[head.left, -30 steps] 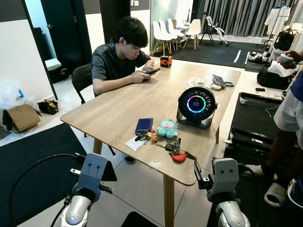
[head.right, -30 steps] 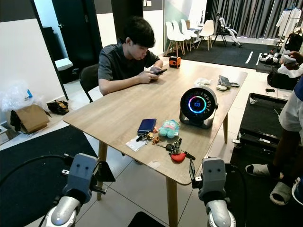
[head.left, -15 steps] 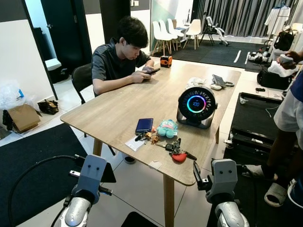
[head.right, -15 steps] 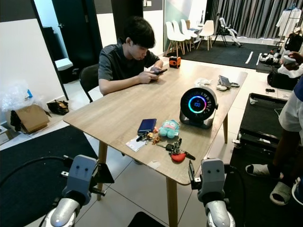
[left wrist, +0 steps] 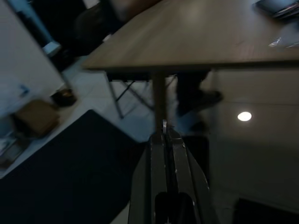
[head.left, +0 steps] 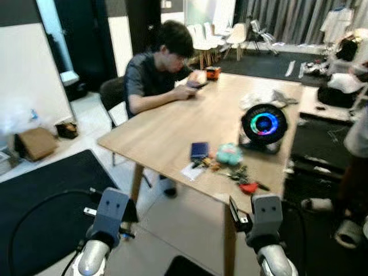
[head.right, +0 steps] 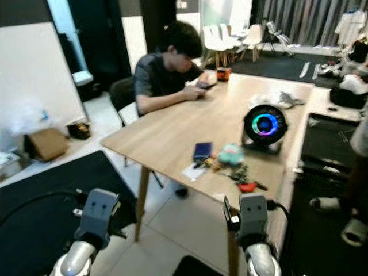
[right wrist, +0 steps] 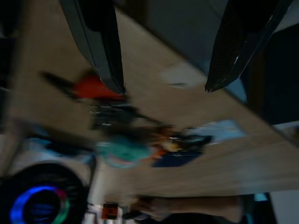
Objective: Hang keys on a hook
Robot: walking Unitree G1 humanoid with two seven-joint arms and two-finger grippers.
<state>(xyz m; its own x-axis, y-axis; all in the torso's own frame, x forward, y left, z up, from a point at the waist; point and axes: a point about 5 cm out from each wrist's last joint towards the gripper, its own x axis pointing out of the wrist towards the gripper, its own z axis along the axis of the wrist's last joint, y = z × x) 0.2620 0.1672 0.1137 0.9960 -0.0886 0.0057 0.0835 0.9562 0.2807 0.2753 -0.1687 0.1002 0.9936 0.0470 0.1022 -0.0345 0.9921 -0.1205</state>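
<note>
A dark bunch of keys with a red tag (head.left: pixel 246 181) is shown lying on the light wooden tabletop (head.left: pixel 172 129), close to the near edge and not far from the near right corner. Just beside it, toward the seated person, a teal plush toy (head.left: pixel 229 153), some small orange and brown trinkets (head.right: pixel 208 164), a dark blue rectangular wallet (head.left: pixel 199 150) and a white paper slip (head.left: pixel 191 171) are seen grouped together. Farther back on the tabletop a round black device with a glowing multicoloured ring (head.left: pixel 264 124) is stood upright, and behind it crumpled white and grey items are blurred. A small orange and black object (head.left: pixel 213 72) lies at the far end.

A person in a dark grey shirt (head.left: pixel 150 75) is seated on a dark chair (head.left: pixel 112 94) at the far left side of the tabletop, head bent over a phone held in both hands.

The right gripper (right wrist: pixel 161 86) is held low in front of the near table corner, jaws wide apart and empty; in its wrist view the keys and plush toy appear blurred between and beyond the black fingers (right wrist: pixel 96 42). The left gripper (left wrist: pixel 164 140) hangs lower left over a black floor mat (head.left: pixel 40 195), jaws pressed together with nothing between them.

White chairs (head.left: pixel 204 38) stand in the background, a cardboard box (head.left: pixel 35 142) rests by the left wall, and a second person's sandalled foot (head.left: pixel 348 231) is seen at the right edge
</note>
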